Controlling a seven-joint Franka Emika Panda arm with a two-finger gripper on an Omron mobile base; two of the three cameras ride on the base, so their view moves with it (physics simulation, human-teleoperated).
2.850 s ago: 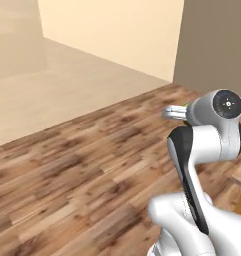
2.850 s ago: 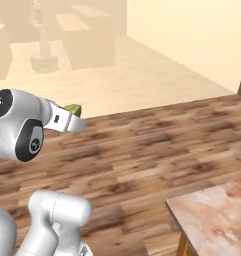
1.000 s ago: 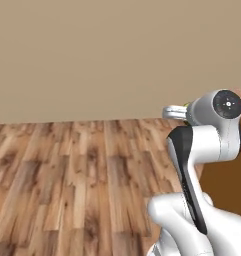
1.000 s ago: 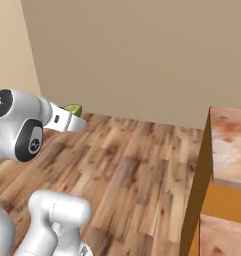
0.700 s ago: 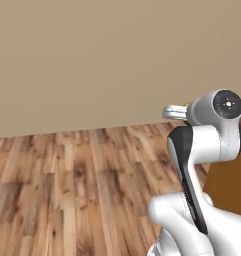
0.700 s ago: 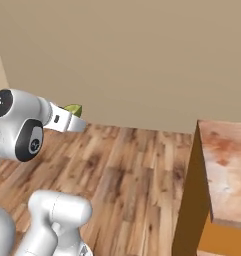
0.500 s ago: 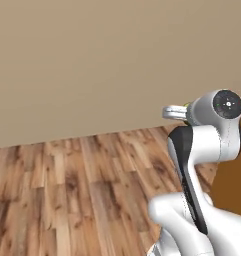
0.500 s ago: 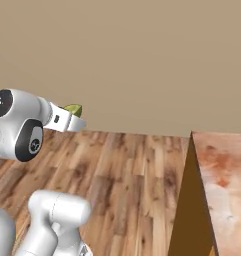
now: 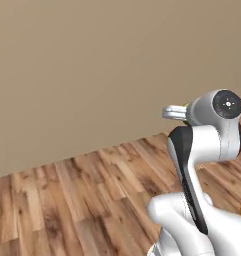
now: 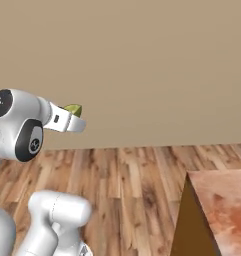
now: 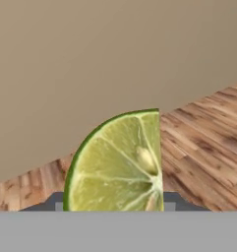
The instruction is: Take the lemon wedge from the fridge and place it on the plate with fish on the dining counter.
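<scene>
The lemon wedge (image 11: 120, 165) is a yellow-green slice with a green rind, held between the fingertips of my gripper (image 11: 115, 205), which is shut on it. In the right base view the wedge (image 10: 73, 109) pokes up just above the gripper (image 10: 76, 122), held high in front of the arm. From the left base view the gripper (image 9: 172, 113) points left with a sliver of the wedge (image 9: 185, 106) behind it. The fridge and the plate with fish are out of view.
A plain tan wall (image 10: 142, 65) stands ahead above a wood-plank floor (image 9: 82, 200). A counter corner with a reddish-brown marbled top (image 10: 224, 205) over an orange front (image 10: 189, 227) sits at the lower right; I cannot tell whether it is the dining counter.
The whole picture has shifted, so the base has moved: the wall and floor swept sideways and the counter corner slid lower. The arm keeps its pose, with the wedge still gripped.
</scene>
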